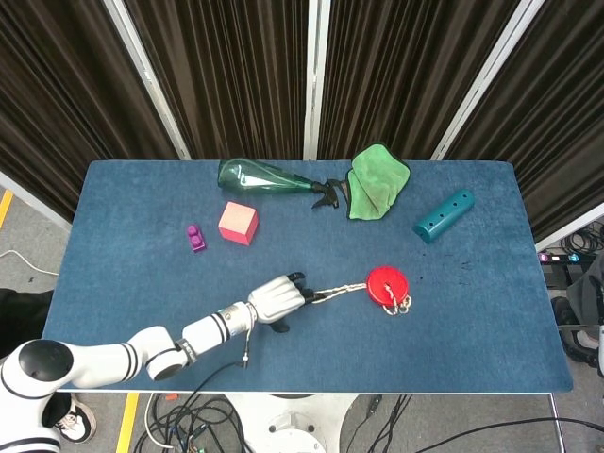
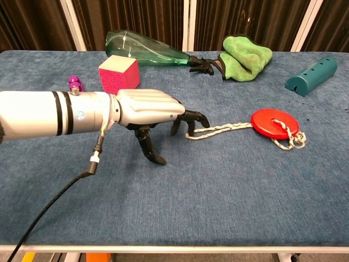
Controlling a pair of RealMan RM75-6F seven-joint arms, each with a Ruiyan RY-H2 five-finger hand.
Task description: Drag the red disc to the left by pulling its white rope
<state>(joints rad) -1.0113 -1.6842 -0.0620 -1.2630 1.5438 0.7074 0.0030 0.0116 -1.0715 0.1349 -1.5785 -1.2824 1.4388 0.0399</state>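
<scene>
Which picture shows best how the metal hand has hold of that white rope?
The chest view: the left hand hooks curled fingers through the white rope loop. The head view shows hand and rope smaller, the grip unclear.

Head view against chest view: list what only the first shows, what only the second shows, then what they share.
Only the head view shows the whole blue table outline, the floor cables beneath and the left arm's elbow. Only the chest view shows, side-on, the left hand's dark fingers hooked through the white rope's loop. Both show the flat red disc, pink foam cube, small purple block, green glass bottle, crumpled green cloth and teal perforated half-cylinder.
</scene>
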